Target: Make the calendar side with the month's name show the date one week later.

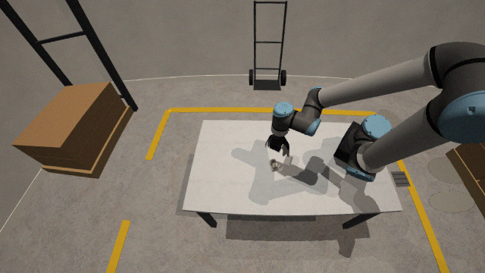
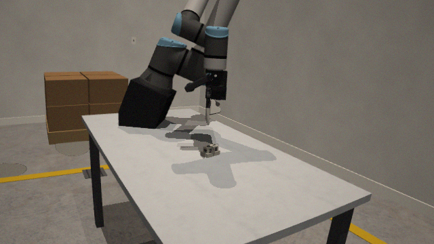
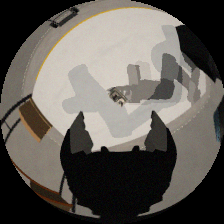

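The small calendar [image 1: 274, 164], a tray with two cubes, sits near the middle of the white table [image 1: 288, 167]. It also shows in the exterior view [image 2: 209, 150] and in the wrist view [image 3: 117, 95]. Its digits are too small to read. My gripper [image 1: 280, 147] hangs well above the table, back from the calendar, fingers pointing down. It is open and empty. In the exterior view the gripper [image 2: 207, 115] is seen edge-on. In the wrist view the two finger tips frame the calendar from a distance.
The arm's dark base block [image 2: 146, 103] stands on the table's far corner. Brown cardboard boxes [image 2: 83, 102] stand on the floor behind the table. A hand truck [image 1: 267, 49] stands by the far wall. Yellow floor tape [image 1: 242, 111] rings the table.
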